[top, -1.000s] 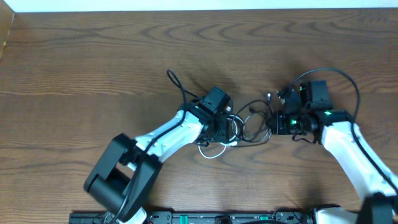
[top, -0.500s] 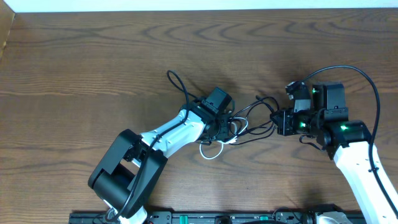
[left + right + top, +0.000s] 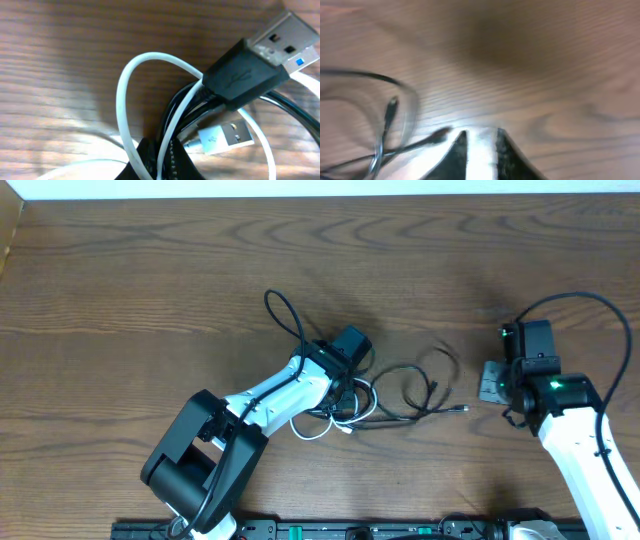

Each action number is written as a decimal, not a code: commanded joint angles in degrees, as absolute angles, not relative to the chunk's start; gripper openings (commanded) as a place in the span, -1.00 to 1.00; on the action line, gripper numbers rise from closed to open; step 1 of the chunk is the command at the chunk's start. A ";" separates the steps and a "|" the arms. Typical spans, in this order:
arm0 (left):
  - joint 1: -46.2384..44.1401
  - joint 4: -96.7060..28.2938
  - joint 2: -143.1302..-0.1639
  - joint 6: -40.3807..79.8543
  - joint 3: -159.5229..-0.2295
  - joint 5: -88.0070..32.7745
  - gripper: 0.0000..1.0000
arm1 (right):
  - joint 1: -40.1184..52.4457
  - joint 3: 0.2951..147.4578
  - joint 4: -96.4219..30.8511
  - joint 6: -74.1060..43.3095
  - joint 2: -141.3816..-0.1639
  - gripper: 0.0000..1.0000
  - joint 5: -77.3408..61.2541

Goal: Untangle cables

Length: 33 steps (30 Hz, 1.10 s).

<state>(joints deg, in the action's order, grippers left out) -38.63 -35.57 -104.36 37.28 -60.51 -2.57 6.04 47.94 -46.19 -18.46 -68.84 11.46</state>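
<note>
Tangle of cables [image 3: 405, 418] lying at centre of table [image 3: 150, 280], black loops trailing right, left gripper [image 3: 152, 162] clamped on the white cable [image 3: 122, 95] and black strands beside a black USB plug [image 3: 245, 70], right gripper [image 3: 481, 147] fingers apart and empty, near the loops' right end

Your right claw [image 3: 480, 150] holds its tips apart over bare table [image 3: 545, 60]. Blurred black cables [image 3: 391, 111] lie to its left, one end just beside the nearer tip.
</note>
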 commanded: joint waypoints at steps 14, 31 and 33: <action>-38.00 -35.79 -105.56 36.75 -59.29 2.39 -0.85 | 5.34 48.95 -45.25 -12.97 -70.65 -0.24 -12.67; -38.02 -35.11 -105.56 36.75 -59.29 2.15 -0.85 | 16.21 48.95 -34.81 5.43 -87.66 0.05 -34.87; -38.02 -35.11 -105.56 36.75 -59.29 2.15 -0.85 | 18.31 48.95 -33.19 6.48 -89.76 0.06 -34.83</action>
<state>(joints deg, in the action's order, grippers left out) -38.63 -35.46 -104.36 37.28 -60.51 -1.10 15.59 47.94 -34.41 3.49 -87.26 -32.38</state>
